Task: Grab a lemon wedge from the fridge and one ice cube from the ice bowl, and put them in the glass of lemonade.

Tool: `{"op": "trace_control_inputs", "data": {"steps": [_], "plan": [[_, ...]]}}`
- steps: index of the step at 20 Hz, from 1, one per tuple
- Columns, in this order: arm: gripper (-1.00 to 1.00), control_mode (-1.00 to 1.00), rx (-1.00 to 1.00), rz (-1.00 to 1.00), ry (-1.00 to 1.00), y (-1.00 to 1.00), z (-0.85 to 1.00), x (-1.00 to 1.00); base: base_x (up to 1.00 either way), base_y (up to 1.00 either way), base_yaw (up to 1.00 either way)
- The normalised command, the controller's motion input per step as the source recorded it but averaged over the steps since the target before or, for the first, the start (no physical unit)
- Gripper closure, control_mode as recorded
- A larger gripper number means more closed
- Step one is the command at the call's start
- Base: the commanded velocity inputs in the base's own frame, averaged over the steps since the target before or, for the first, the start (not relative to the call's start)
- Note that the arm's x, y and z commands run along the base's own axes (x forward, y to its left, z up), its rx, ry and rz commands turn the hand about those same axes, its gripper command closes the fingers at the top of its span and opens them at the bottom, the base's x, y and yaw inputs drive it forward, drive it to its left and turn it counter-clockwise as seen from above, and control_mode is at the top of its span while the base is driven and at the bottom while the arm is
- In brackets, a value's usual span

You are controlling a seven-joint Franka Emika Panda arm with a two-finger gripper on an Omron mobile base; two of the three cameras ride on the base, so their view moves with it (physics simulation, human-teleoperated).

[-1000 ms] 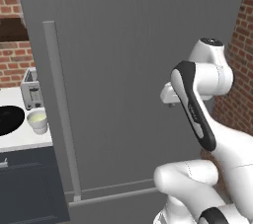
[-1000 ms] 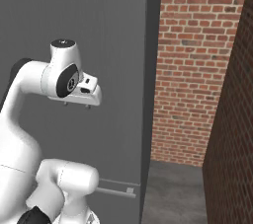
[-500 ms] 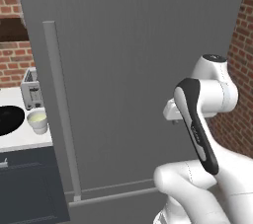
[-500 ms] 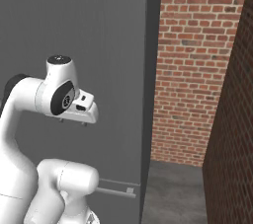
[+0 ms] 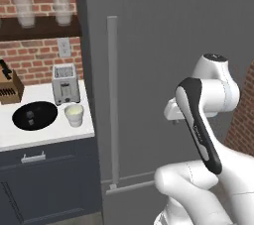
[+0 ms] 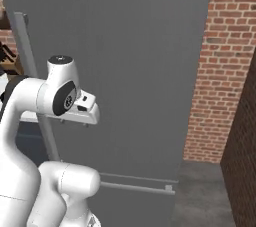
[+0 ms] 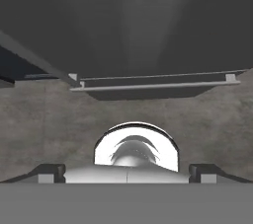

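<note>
The gripper [image 7: 126,172] is standing wide open with nothing between its two dark fingertips [image 7: 48,171], touching nothing and pointing down along the closed front of the fridge [image 5: 163,45] toward the floor. The fridge's long vertical handle [image 5: 113,100] is showing left of the arm. On the white counter [image 5: 49,137] left of the fridge, the glass of lemonade [image 5: 74,115] is sitting just beside the ice bowl [image 5: 34,115], in front of the toaster [image 5: 65,84].
</note>
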Motion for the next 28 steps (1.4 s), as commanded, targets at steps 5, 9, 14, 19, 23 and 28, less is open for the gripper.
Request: {"op": "trace_control_inputs", "data": {"steps": [5,9,14,19,23,28], "plan": [[-1.00,1.00,0.00,0.00,0.00,0.00,0.00,0.00,-0.26,0.71,-0.26],[-1.00,1.00,0.00,0.00,0.00,0.00,0.00,0.00,-0.18,0.55,-0.30],[-1.00,1.00,0.00,0.00,0.00,0.00,0.00,0.00,-0.03,0.53,-0.30],[-1.00,1.00,0.00,0.00,0.00,0.00,0.00,0.00,0.00,0.57,-0.25],[-1.00,1.00,0.00,0.00,0.00,0.00,0.00,0.00,0.00,0.55,-0.23],[-1.00,1.00,0.00,0.00,0.00,0.00,0.00,0.00,0.00,0.56,-0.24]]}}
